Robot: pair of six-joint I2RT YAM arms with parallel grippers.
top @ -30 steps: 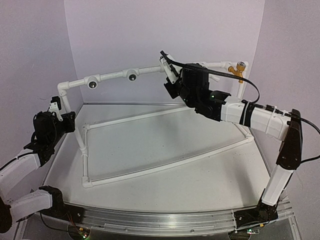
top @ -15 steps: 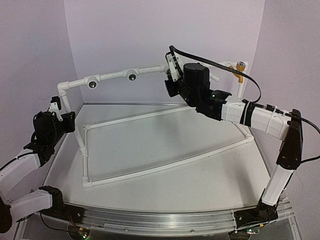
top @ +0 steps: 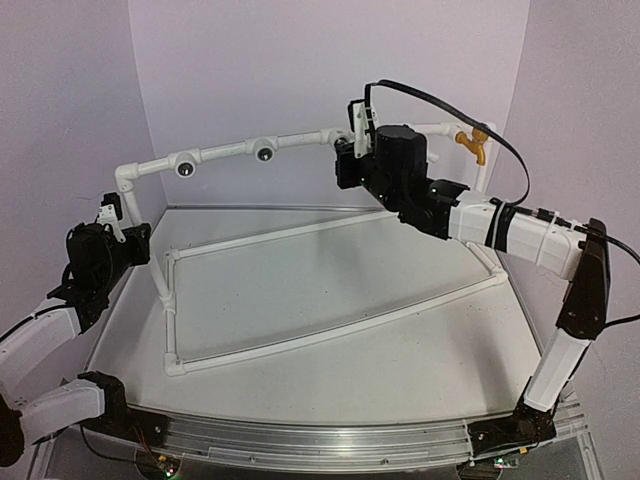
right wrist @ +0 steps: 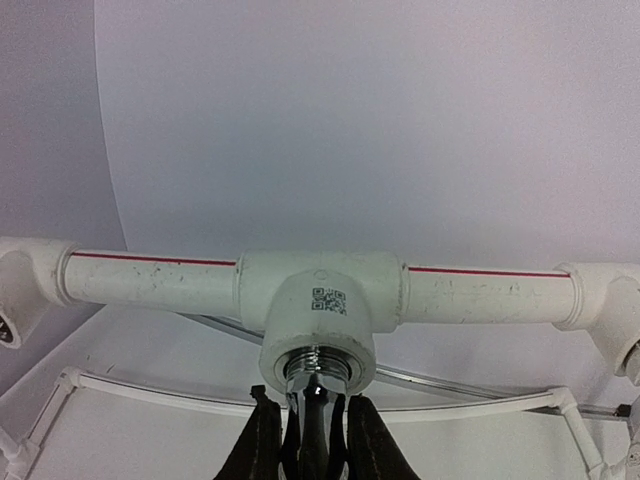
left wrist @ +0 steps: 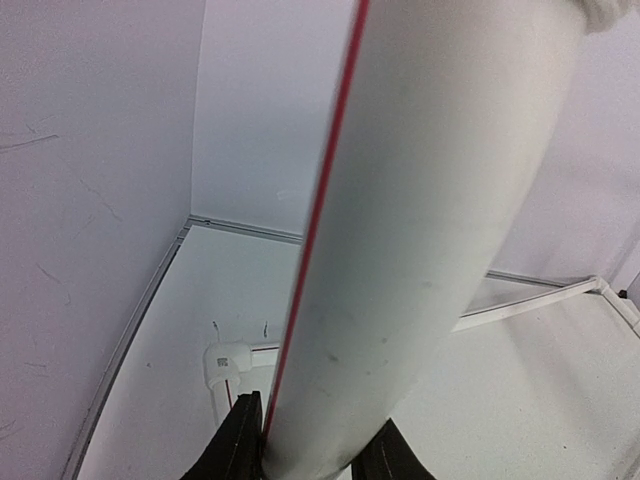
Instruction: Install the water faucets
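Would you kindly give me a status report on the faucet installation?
Left gripper shut on upright pipe. Right gripper shut on silver faucet, threads at mouth of tee fitting. No obstruction seen.

The pale table (top: pixel 400 375) carries a white pipe frame (top: pixel 330 334), its base flat, uprights at nine and two o'clock.

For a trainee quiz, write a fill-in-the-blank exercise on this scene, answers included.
The held faucet in the right gripper is ___ in colour.
Its threaded end meets a tee fitting printed with a ___ code.
The left gripper is shut on a pipe bearing a thin ___ stripe.
The mounted faucet at the right end of the rail is ___.
Missing words: silver; QR; red; orange.
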